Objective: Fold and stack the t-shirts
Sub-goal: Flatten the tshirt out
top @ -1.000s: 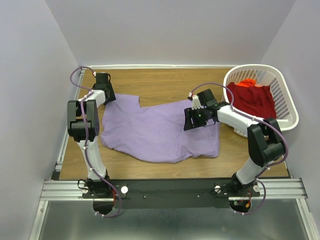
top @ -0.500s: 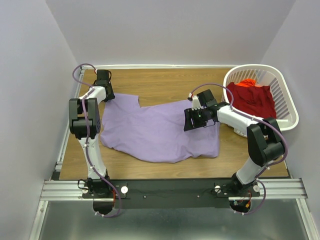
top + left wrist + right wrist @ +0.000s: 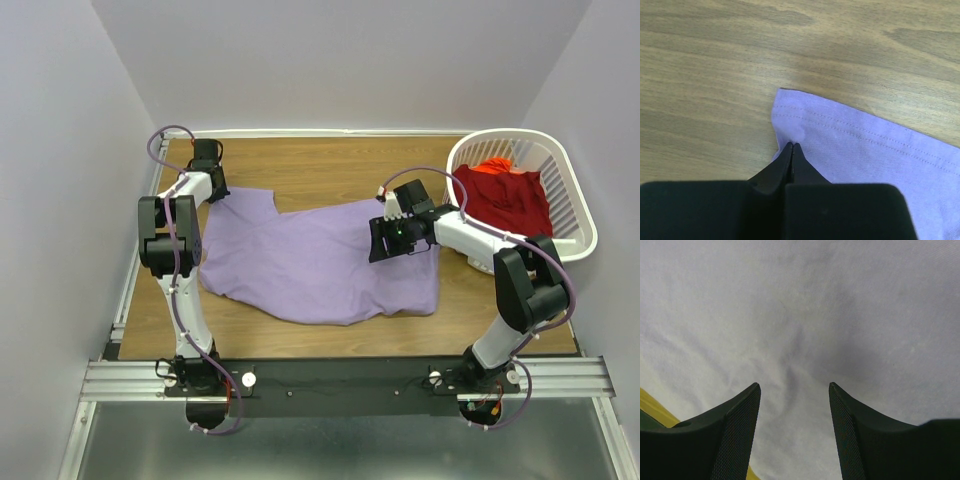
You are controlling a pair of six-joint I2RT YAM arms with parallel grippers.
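Lavender t-shirt (image 3: 320, 265) spread on table (image 3: 330, 165), already folded in half lengthwise. Left fingers (image 3: 782, 162) clenched on corner hem; right fingers (image 3: 737, 430) released, apart over mid-cloth. Red t-shirt (image 3: 505, 200) in laundry basket (image 3: 578, 218). Next, prob.: right needs a grip, then fold.

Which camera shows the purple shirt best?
The top view: nearly the whole purple shirt lies spread on the table. The left wrist view shows only one hemmed corner; the right wrist view, just pale cloth.

Probably a robotics lab.
Plain pale walls (image 3: 340, 60) box in a brown wooden tabletop (image 3: 330, 165) with a slotted aluminium rail (image 3: 130, 378).
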